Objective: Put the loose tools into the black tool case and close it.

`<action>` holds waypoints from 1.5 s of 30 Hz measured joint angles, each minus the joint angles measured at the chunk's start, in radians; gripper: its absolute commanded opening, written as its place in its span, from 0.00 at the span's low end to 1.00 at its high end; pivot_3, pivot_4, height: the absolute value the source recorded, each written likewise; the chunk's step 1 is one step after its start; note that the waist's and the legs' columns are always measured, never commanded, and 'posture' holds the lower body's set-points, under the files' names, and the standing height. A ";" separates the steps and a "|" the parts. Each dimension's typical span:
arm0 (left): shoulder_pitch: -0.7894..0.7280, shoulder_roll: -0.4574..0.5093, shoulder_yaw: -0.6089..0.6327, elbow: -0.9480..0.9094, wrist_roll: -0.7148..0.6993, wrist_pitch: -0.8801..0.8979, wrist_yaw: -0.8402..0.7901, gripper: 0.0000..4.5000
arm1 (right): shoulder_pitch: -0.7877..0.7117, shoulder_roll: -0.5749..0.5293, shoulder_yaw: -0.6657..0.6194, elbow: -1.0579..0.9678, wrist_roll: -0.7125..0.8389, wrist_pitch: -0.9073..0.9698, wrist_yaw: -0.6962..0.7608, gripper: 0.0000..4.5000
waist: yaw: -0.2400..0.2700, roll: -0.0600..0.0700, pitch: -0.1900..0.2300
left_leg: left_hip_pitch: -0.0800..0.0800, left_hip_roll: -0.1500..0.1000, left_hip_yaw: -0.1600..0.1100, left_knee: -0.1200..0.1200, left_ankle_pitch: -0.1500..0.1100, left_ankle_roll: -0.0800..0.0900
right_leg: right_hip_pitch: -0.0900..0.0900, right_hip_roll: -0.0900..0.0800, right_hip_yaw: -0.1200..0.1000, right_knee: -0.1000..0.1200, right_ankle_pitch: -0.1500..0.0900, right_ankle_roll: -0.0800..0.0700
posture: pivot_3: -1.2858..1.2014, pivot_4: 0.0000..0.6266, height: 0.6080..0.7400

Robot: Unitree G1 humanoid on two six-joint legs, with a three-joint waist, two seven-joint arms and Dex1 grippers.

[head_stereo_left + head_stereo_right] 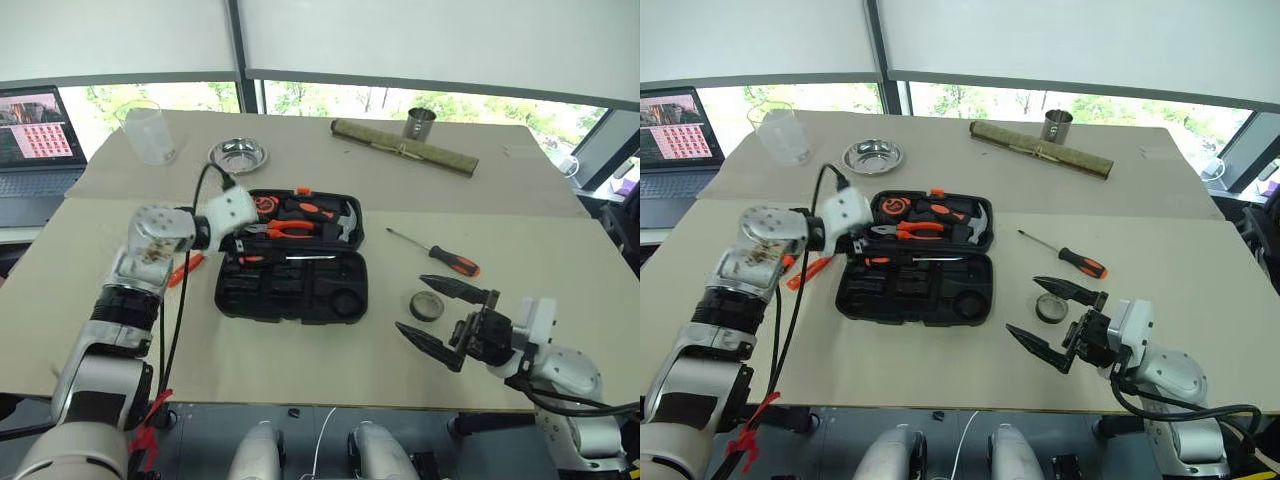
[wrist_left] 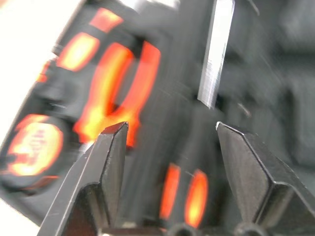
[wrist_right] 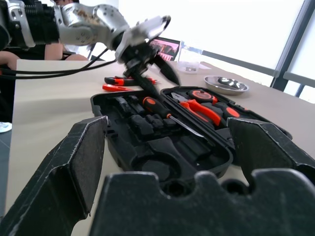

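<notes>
Your left pincer [image 3: 147,59] hovers over the left edge of the flat black moulded-plastic tool case [image 1: 291,261], which lies open on the beige counter [image 1: 300,370]. Its fingers stand parted with nothing between them, just above an orange-and-black-handled screwdriver [image 3: 167,114] resting in the case.

Loose tools lie on both sides. An orange-and-black utility knife [image 3: 129,80] and a slim orange tester screwdriver [image 3: 118,88] lie on the counter just left of the case, below the left forearm, nearer the left arm. A second orange-and-black-handled screwdriver [image 1: 436,252] lies right of the case, long axis slanting from far-left tip to near-right handle. A small dark tape roll [image 1: 426,305] sits just ahead of your right pincer [image 1: 444,319]. That pincer is wide and empty, held low over the counter's near edge, pointing left toward the case. Judged from this layout, the right arm is nearer the roll and the second screwdriver.
</notes>
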 measured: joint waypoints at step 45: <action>0.148 -0.144 -0.042 -0.107 -0.059 0.299 0.219 0.02 | 0.009 0.026 0.041 -0.019 0.000 0.011 -0.006 1.00 | 0.006 0.001 -0.001 | 0.011 -0.001 -0.002 -0.001 0.000 0.000 | 0.014 0.000 -0.001 -0.003 0.000 0.001 | 0.52 0.24 1.00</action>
